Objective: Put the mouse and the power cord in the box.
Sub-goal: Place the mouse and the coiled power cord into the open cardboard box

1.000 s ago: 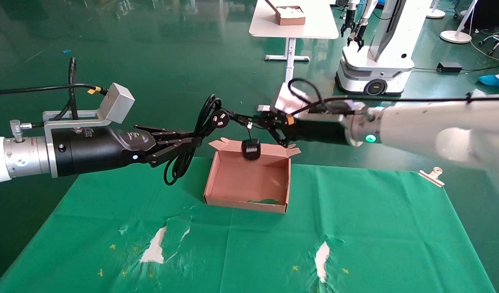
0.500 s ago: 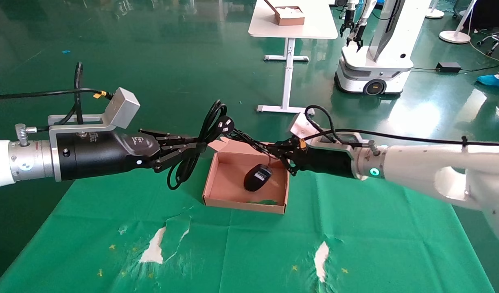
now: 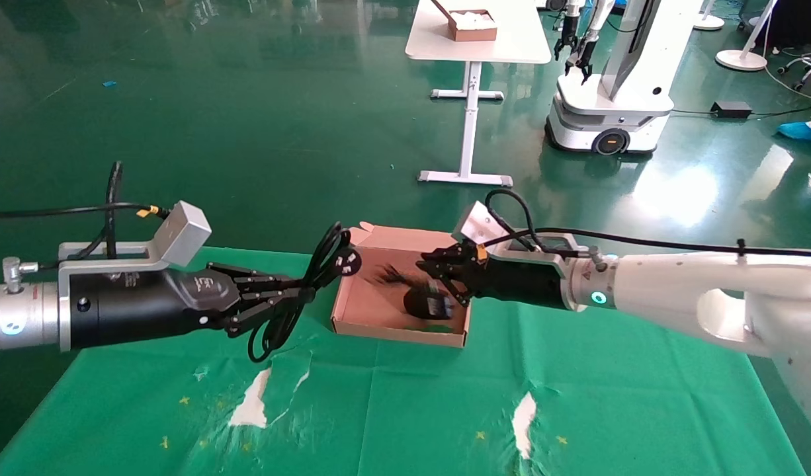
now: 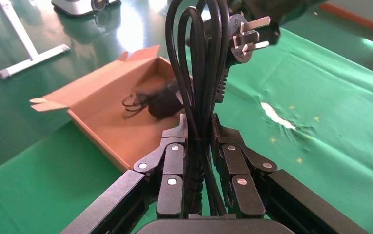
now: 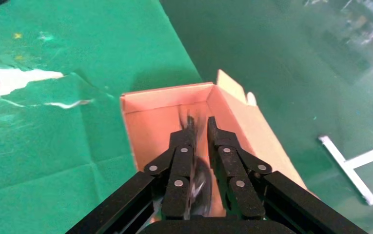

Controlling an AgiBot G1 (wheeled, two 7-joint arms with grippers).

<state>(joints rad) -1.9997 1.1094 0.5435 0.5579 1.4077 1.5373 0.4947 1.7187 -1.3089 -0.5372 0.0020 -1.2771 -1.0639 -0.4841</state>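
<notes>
A robotics lab: another wheeled robot (image 3: 607,79) stands on glossy green floor (image 3: 247,99).

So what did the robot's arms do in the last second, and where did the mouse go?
The right pincer came down toward the box, lowering the mouse from hanging above it to resting on the box floor, its thin cable bunched beside it. The pincer looks slightly parted now, so it may have let go. The left pincer also sank lower, still clamped on the power cord. The box stayed put.
</notes>
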